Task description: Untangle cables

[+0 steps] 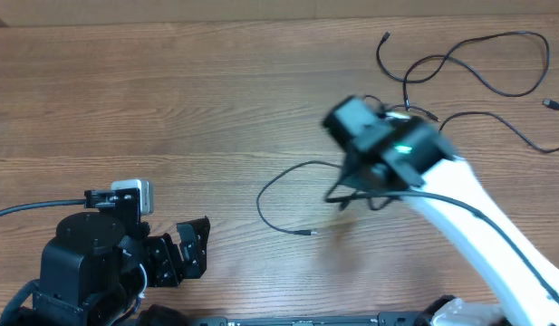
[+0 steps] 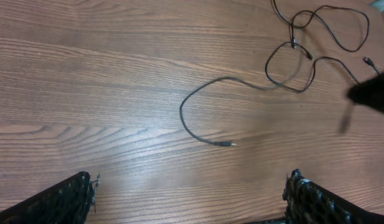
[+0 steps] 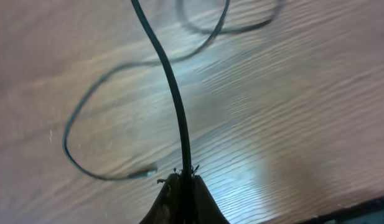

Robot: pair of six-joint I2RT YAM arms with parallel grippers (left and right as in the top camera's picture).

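I am seeing the wooden table lit evenly and fairly brightly from above in the overhead view, with its grain reading sharp. The right arm is showing smeared there, its dark wrist end losing every edge, and a soft, faint shadow is lying on the wood beneath it. A small green light is glowing on that wrist. The left wrist view is coming through crisp, the thin cables sharp, though the same arm at the right edge is appearing only as a dark blur. The right wrist view is looking softest: the cable is blurring, and a pale bluish glare is washing across the wood.
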